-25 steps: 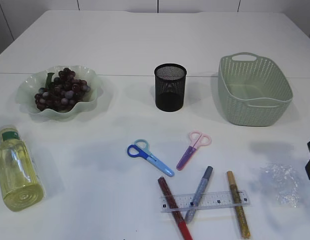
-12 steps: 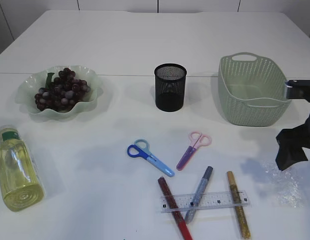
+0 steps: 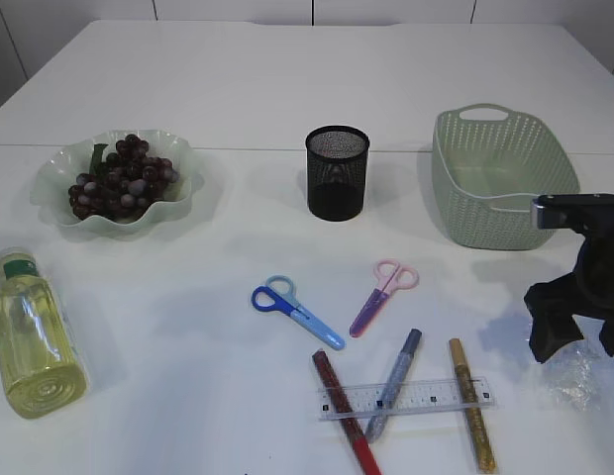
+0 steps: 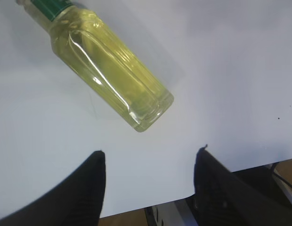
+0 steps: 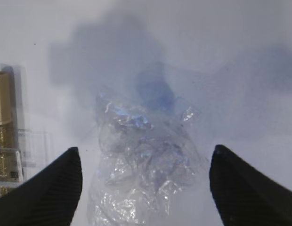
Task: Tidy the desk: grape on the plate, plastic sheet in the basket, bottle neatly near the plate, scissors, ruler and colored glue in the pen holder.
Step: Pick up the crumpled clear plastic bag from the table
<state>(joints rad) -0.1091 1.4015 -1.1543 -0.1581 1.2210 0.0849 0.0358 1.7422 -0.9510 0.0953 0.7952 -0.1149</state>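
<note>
The right end effector [image 3: 576, 334] is matte black with broad tapered fingers [image 5: 52, 188]; the left end effector [image 4: 148, 188] looks alike, finely ribbed.

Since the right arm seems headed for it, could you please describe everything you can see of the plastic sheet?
The plastic sheet is clear, thin, glossy film, crumpled into a loose wad with bright glints. It lies on the white table at the front right, in front of the basket and right of the gold glue stick, apart from it. The right gripper hangs over it, jaws wide open, apparently not touching.
</note>
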